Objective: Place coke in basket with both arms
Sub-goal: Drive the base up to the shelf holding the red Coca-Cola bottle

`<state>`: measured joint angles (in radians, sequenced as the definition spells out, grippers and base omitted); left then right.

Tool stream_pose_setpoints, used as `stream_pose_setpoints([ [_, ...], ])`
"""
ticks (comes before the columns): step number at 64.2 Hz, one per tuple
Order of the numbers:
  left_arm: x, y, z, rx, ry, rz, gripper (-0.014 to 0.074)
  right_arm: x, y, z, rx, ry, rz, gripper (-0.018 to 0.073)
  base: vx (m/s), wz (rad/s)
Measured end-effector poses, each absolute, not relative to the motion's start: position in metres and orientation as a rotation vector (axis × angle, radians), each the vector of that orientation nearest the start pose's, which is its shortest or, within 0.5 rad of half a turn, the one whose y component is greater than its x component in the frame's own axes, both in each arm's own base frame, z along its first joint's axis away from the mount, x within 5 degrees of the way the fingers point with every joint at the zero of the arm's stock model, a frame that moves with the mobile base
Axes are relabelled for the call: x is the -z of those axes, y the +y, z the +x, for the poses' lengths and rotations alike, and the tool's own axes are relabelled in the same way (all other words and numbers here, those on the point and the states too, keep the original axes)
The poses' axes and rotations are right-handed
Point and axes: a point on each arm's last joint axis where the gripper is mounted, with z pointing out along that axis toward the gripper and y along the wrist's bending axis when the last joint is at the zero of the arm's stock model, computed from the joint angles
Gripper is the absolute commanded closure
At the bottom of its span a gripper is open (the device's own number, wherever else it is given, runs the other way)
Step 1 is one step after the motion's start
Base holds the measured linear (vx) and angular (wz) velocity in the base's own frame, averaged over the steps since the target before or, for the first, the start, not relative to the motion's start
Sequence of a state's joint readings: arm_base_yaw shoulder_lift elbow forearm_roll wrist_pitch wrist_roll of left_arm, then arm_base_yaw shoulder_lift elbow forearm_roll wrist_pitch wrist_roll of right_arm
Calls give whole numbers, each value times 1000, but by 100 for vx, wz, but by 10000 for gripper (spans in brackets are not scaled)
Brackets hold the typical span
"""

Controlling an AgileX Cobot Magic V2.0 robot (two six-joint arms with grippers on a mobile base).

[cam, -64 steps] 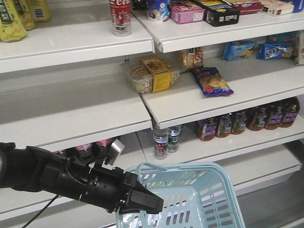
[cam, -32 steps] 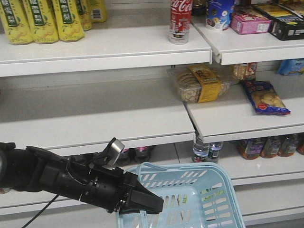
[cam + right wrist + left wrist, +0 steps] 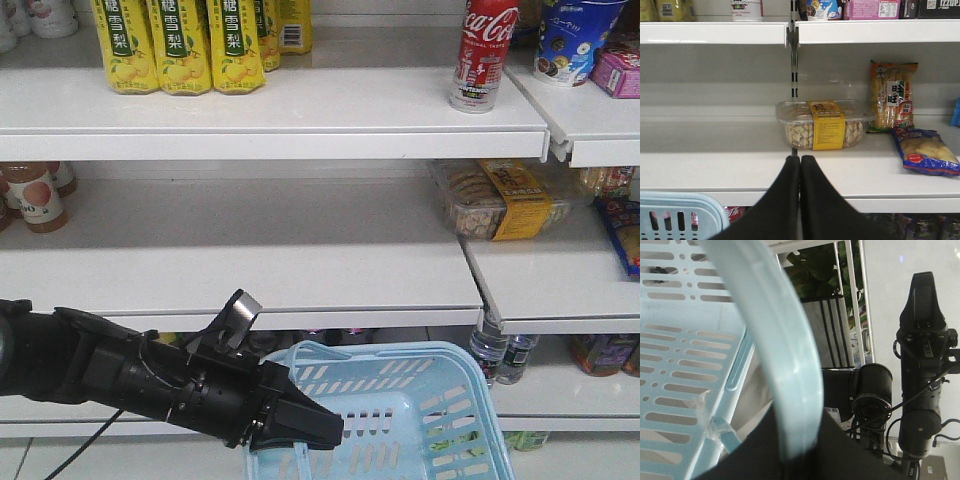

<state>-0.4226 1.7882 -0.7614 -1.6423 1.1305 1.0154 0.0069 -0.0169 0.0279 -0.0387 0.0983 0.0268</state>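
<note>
I am clamping the basket handle (image 3: 785,365) in my left gripper (image 3: 312,428). My right gripper (image 3: 800,195) is sitting clenched and empty, and needs opening before the coke (image 3: 482,55).

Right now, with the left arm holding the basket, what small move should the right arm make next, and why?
Probably raise the right gripper toward the top shelf. Its jaws are shut on nothing and face the middle shelf, while the coke stands one shelf higher. The left gripper holds the basket by its handle, so that side looks ready.
</note>
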Motion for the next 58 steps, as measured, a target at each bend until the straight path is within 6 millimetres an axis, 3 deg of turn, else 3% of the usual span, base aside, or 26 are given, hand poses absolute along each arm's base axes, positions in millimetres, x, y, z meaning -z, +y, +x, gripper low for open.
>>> stream_pose_setpoints([
  [58,-173,-195,232,1847,2518,265,602,-196,0,56,7,1593,-12,569,1,3],
])
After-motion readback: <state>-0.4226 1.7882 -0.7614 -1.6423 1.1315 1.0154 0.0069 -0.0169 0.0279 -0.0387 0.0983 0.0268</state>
